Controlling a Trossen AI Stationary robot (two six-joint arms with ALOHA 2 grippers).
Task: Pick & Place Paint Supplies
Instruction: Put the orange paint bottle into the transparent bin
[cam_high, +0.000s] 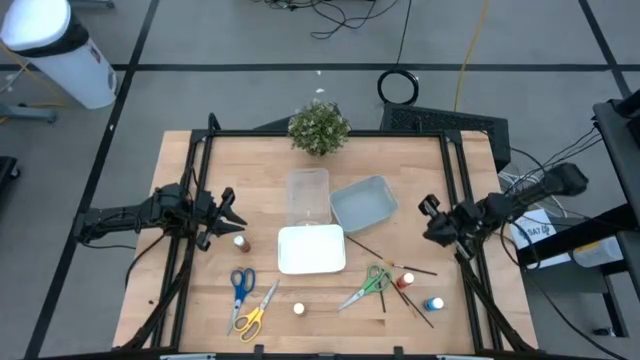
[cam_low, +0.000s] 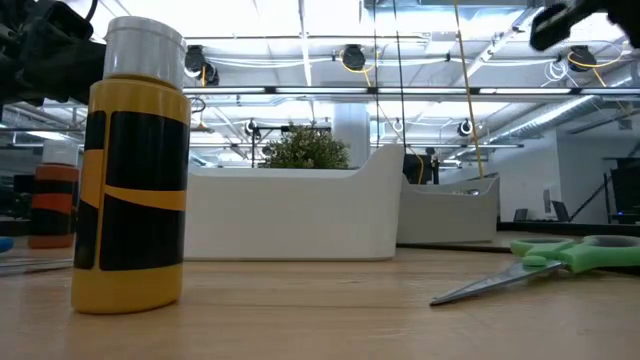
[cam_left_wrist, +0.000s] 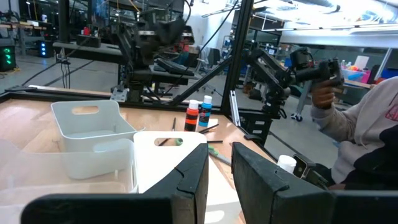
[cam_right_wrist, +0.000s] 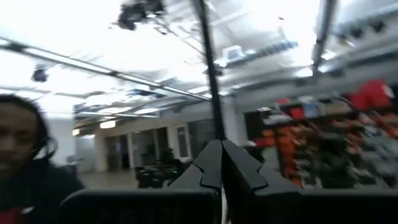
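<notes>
- The brown paint bottle (cam_high: 241, 242) stands on the table (cam_high: 180, 300) just beside the left gripper (cam_high: 226, 213), untouched.
- The left gripper's fingers (cam_left_wrist: 189, 180) stand slightly parted, gripping nothing, facing the white tray (cam_high: 311, 249).
- Blue scissors (cam_high: 241, 287) and yellow scissors (cam_high: 253, 316) lie nearer the table's front edge.
- Green scissors (cam_high: 367, 285), brushes (cam_high: 372, 250) and the red bottle (cam_high: 405, 281) and blue bottle (cam_high: 434, 303) lie near the right gripper (cam_high: 437, 222), which is clenched empty.

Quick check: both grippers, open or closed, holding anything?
Left gripper: slightly open, a narrow gap between the fingers, holding nothing.
Right gripper: closed, holding nothing, pointing up off the table.
</notes>
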